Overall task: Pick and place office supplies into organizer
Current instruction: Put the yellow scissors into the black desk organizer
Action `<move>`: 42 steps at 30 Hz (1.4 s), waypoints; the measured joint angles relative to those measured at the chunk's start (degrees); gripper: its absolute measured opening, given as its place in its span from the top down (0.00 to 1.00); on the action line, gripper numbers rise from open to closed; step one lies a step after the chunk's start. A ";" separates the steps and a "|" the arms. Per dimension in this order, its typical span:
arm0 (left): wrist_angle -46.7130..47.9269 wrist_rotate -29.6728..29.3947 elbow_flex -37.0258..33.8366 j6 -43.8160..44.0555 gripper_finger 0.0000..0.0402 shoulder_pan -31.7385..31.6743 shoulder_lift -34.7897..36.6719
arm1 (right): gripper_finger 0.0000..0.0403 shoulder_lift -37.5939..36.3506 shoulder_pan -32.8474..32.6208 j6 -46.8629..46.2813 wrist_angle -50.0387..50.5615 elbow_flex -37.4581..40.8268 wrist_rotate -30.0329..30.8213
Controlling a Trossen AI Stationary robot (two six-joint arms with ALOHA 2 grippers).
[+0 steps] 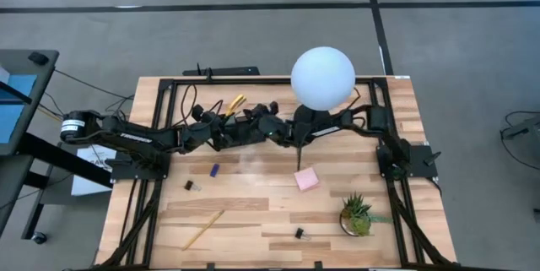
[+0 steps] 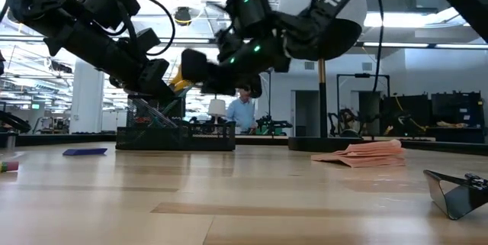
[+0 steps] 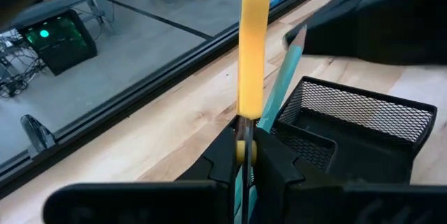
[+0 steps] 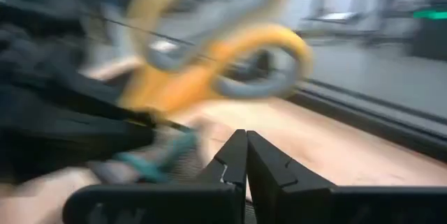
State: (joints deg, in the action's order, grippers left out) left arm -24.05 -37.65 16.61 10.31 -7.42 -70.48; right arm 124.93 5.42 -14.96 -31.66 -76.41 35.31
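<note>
Above the organizer (image 3: pixel 349 123), left tool (image 3: pixel 244 155) grips scissors (image 3: pixel 253 49) upright, handles upward.

A white globe lamp (image 1: pixel 323 78) and potted plant (image 1: pixel 357 214) stand on the table (image 1: pixel 253 212).

Robotics lab (rigs (image 2: pixel 366 119) behind, concrete floor (image 1: pixel 211 35)).
</note>
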 joint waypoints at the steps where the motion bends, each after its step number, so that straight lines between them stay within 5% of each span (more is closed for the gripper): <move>1: -0.03 0.05 0.02 0.00 0.96 0.00 0.00 | 1.00 1.15 -0.06 0.00 1.21 -1.46 2.13; 12: 0.54 0.34 0.10 0.07 0.96 0.04 0.04 | 1.00 7.93 1.11 2.19 3.18 -12.10 7.80; 42: 0.60 0.02 0.09 -0.45 0.85 0.09 0.42 | 1.00 7.69 0.62 13.04 -1.84 -12.82 9.85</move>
State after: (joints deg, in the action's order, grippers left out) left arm -23.45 -37.63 16.70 9.86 -7.33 -70.05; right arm 132.62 6.04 -1.92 -33.50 -89.23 45.15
